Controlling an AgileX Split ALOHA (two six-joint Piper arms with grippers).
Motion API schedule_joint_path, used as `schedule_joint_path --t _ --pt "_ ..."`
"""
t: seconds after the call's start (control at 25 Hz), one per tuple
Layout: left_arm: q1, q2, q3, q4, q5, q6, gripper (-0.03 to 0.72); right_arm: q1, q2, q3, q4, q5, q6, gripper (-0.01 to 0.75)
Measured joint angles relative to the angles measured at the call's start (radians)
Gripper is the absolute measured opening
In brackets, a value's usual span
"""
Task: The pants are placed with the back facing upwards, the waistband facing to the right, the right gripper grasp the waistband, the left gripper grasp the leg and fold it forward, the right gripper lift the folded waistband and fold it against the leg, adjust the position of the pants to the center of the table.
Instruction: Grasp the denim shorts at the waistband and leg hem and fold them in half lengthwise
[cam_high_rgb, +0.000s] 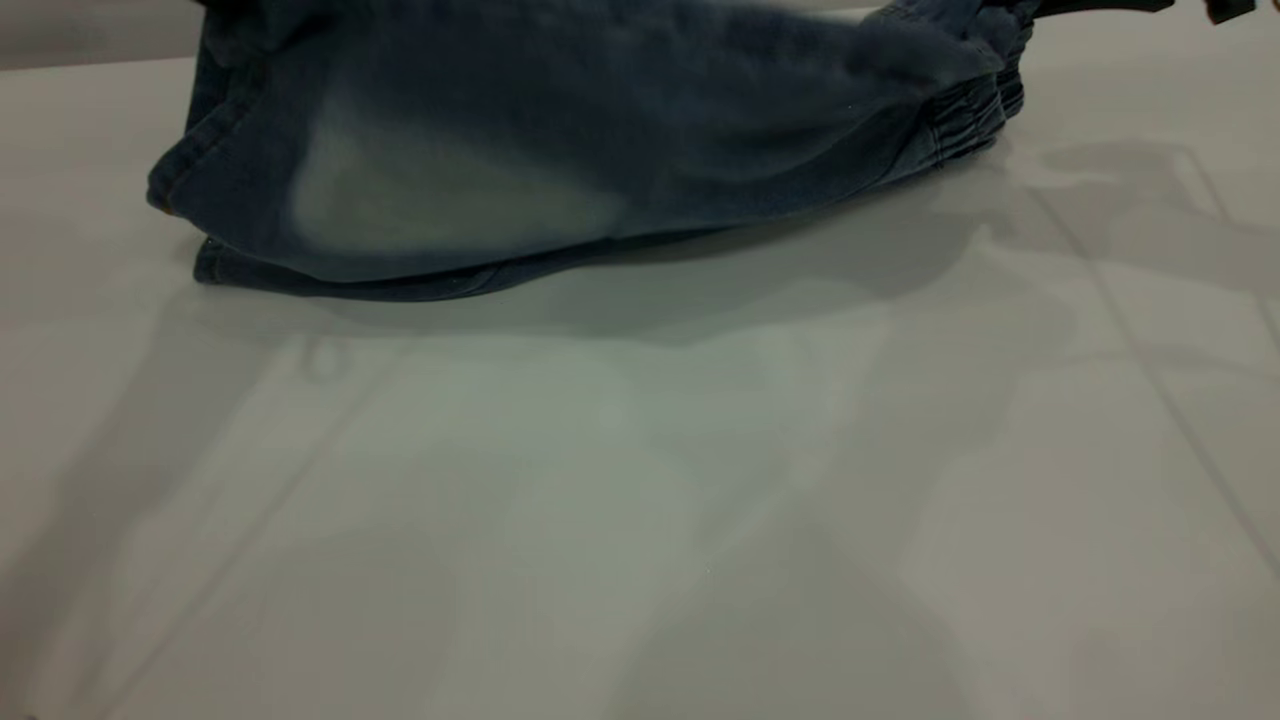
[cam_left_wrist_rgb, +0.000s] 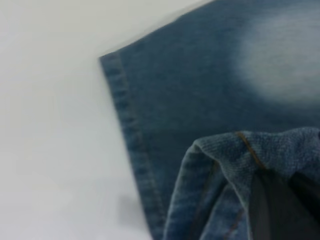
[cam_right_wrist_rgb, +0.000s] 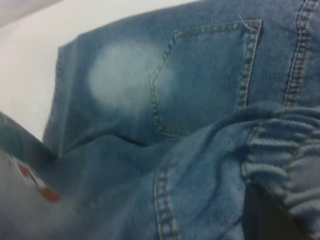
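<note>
The pants (cam_high_rgb: 560, 150), blue denim shorts with a pale faded patch, lie doubled over at the far side of the table (cam_high_rgb: 640, 520). Their ruffled waistband (cam_high_rgb: 965, 120) points right. In the left wrist view my left gripper (cam_left_wrist_rgb: 282, 210) is shut on a raised fold of the leg (cam_left_wrist_rgb: 225, 165), above the flat plain leg and its hem (cam_left_wrist_rgb: 125, 115). My right gripper (cam_right_wrist_rgb: 270, 215) is shut on the gathered waistband (cam_right_wrist_rgb: 295, 165), above a back pocket (cam_right_wrist_rgb: 205, 80). A blurred red and white print (cam_right_wrist_rgb: 35, 182) shows on lifted cloth nearby. Both grippers are out of the exterior view.
Bare white tabletop stretches in front of the shorts toward the near edge. Dark arm parts (cam_high_rgb: 1100, 8) cross the top right corner of the exterior view. Shadows of the arms fall on the table to the right.
</note>
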Motion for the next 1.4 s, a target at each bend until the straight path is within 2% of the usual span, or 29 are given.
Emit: schedule_joint_path --t 0.32,0.6,0.8,1.04,1.4 --pt "0.016 0.111 -0.129 0.023 0.013 0.029 0.043 0.010 0.086 -0.119 -0.065 -0.001 0.085 0.045" --pt "0.016 0.213 -0.280 0.095 0.114 0.027 0.043 0.010 0.133 -0.174 -0.128 -0.015 0.153 0.045" --pt "0.016 0.268 -0.357 0.107 0.166 0.026 0.043 0.010 0.134 -0.175 -0.176 -0.083 0.179 0.045" --pt "0.016 0.277 -0.365 0.146 0.161 0.023 0.043 0.009 0.134 -0.175 -0.221 -0.144 0.202 0.045" --pt "0.016 0.313 -0.365 0.164 0.167 0.016 0.043 0.009 0.134 -0.175 -0.204 -0.133 0.200 0.045"
